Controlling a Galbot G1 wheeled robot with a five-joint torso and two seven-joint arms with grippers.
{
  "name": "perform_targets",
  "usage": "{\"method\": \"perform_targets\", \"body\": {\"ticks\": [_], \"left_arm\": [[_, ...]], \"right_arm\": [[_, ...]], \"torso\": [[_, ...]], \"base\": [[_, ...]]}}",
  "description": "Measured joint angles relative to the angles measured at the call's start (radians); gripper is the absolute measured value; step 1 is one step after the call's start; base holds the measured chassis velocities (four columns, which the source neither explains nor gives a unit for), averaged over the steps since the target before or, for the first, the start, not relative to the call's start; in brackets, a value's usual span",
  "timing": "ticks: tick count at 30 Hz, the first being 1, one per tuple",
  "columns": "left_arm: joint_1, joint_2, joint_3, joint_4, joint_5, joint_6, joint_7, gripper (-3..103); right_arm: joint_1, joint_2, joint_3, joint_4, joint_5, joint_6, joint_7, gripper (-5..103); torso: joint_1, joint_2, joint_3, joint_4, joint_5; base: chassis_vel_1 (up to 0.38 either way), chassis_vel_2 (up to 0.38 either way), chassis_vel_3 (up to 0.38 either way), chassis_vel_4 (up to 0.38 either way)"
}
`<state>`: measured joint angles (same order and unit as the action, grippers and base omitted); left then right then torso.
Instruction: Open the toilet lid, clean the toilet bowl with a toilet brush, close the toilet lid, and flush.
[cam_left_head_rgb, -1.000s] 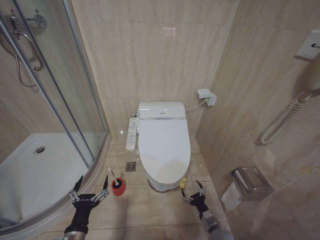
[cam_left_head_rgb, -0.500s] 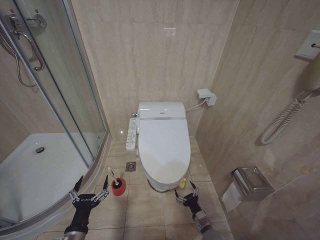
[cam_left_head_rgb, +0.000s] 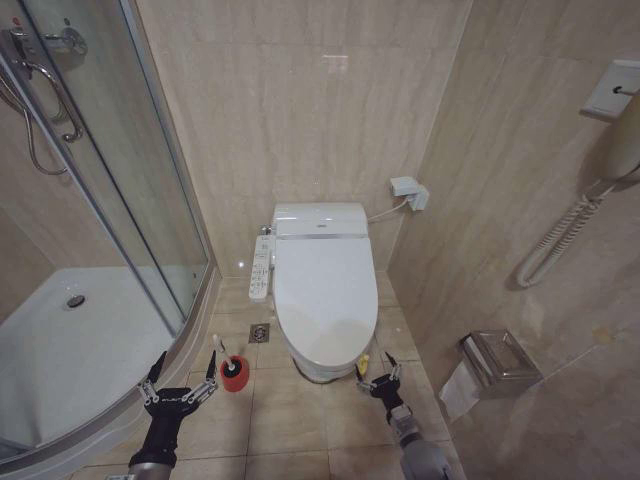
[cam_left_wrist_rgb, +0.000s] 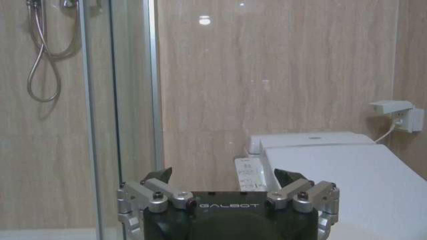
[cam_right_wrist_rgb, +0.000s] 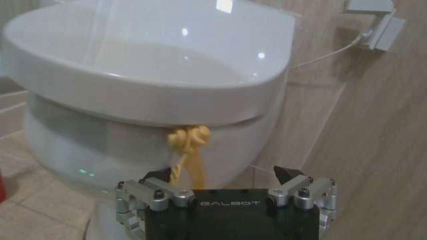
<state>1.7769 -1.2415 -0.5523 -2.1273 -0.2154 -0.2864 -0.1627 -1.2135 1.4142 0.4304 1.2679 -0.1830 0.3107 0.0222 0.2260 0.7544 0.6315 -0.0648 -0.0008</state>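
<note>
Right gripper (cam_left_head_rgb: 378, 378) has crept in to the toilet's front rim, fingers spread, beside the yellow pull cord (cam_right_wrist_rgb: 189, 141) | toilet lid (cam_left_head_rgb: 324, 295) still down; your opening step looks near | left gripper (cam_left_head_rgb: 181, 380) idle, spread, by the toilet brush (cam_left_head_rgb: 215, 351) in its red holder (cam_left_head_rgb: 233, 373).

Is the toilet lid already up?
No, in the head view the toilet lid lies flat and closed over the bowl.

The toilet lid (cam_left_head_rgb: 323, 300), a glossy white elongated oval, lies shut and flat over the toilet bowl (cam_right_wrist_rgb: 133, 145), whose white ceramic outside shows beneath it. The toilet brush (cam_left_head_rgb: 214, 350) stands upright, thin white handle up, left of the toilet.
</note>
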Motion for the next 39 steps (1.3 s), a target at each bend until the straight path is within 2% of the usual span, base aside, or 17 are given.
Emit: {"method": "perform_targets", "body": {"ticks": [14, 15, 21, 22, 29, 30, 37, 38, 39], "left_arm": [[0.0, 0.0, 0.0, 0.0, 0.0, 0.0, 0.0, 100], [0.0, 0.0, 0.0, 0.0, 0.0, 0.0, 0.0, 100], [0.0, 0.0, 0.0, 0.0, 0.0, 0.0, 0.0, 100], [0.0, 0.0, 0.0, 0.0, 0.0, 0.0, 0.0, 100], [0.0, 0.0, 0.0, 0.0, 0.0, 0.0, 0.0, 100], [0.0, 0.0, 0.0, 0.0, 0.0, 0.0, 0.0, 100], [0.0, 0.0, 0.0, 0.0, 0.0, 0.0, 0.0, 100], [0.0, 0.0, 0.0, 0.0, 0.0, 0.0, 0.0, 100], [0.0, 0.0, 0.0, 0.0, 0.0, 0.0, 0.0, 100]], "right_arm": [[0.048, 0.009, -0.022, -0.045, -0.003, 0.012, 0.011, 100], [0.052, 0.01, -0.028, -0.046, 0.0, 0.012, 0.011, 76], [0.062, 0.012, -0.042, -0.051, 0.013, 0.018, -0.005, 76], [0.064, 0.013, -0.043, -0.052, 0.014, 0.02, -0.011, 48], [0.07, 0.01, -0.046, -0.052, 0.022, 0.031, -0.034, 48], [0.071, 0.009, -0.046, -0.052, 0.023, 0.033, -0.038, 22], [0.071, 0.004, -0.043, -0.052, 0.028, 0.046, -0.053, 22], [0.071, 0.003, -0.041, -0.052, 0.03, 0.049, -0.056, 1], [0.071, 0.003, -0.039, -0.052, 0.032, 0.051, -0.057, 1]], "torso": [[0.0, 0.0, 0.0, -0.0005, -0.0001], [0.0, 0.0, 0.0, -0.0006, 0.0], [0.0, 0.0, 0.0, -0.0003, 0.0003], [0.0, 0.0, 0.0, 0.0, 0.0004], [0.0, 0.0, 0.0, 0.001, 0.0008], [0.0, 0.0, 0.0, 0.0012, 0.0008], [0.0, 0.0, 0.0, 0.0015, 0.001], [0.0, 0.0, 0.0, 0.0015, 0.0011], [0.0, 0.0, 0.0, 0.0015, 0.0012]], "base": [[0.0, 0.0, 0.0, 0.0], [0.0, 0.0, 0.0, 0.0], [0.0, 0.0, 0.0, 0.0], [0.0, 0.0, 0.0, 0.0], [0.0, 0.0, 0.0, 0.0], [0.0, 0.0, 0.0, 0.0], [0.0, 0.0, 0.0, 0.0], [0.0, 0.0, 0.0, 0.0], [0.0, 0.0, 0.0, 0.0]]}}
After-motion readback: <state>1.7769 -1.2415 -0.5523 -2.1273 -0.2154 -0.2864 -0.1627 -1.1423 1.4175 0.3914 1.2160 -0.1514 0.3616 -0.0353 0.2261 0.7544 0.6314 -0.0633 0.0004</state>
